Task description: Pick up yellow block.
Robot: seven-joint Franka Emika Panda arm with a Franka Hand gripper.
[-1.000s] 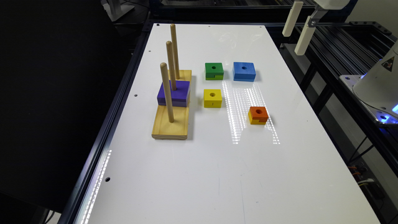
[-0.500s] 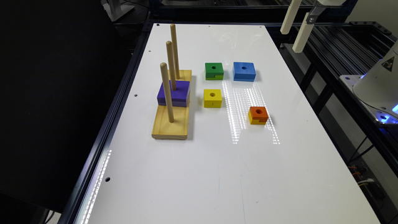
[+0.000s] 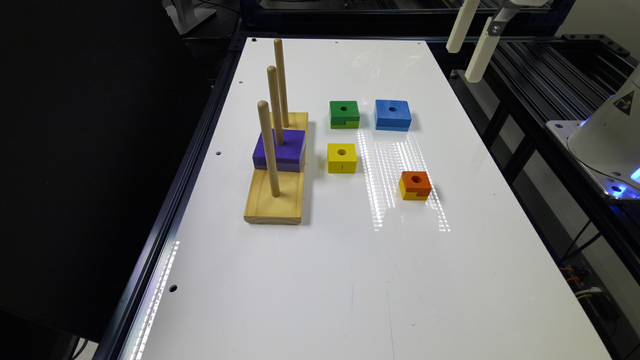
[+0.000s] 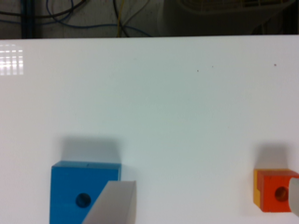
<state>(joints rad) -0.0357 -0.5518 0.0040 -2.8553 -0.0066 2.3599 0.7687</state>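
Observation:
The yellow block (image 3: 342, 157) lies flat on the white table (image 3: 350, 280), hole up, just to the exterior view's right of the wooden peg stand. My gripper (image 3: 462, 65) hangs high over the table's far right edge, well away from the block and holding nothing. In the wrist view my gripper (image 4: 208, 186) is open, its two fingertips (image 4: 114, 203) set wide apart with bare table between them.
The wooden stand (image 3: 276, 195) has three upright pegs and a purple block (image 3: 279, 150) on the middle one. Behind the yellow block sit a green block (image 3: 344, 114) and a blue block (image 3: 392, 114) (image 4: 84, 191). An orange-topped block (image 3: 415, 185) (image 4: 275, 191) lies to the right.
My gripper has drifted slightly toward the exterior view's left and upward. The blocks have not moved.

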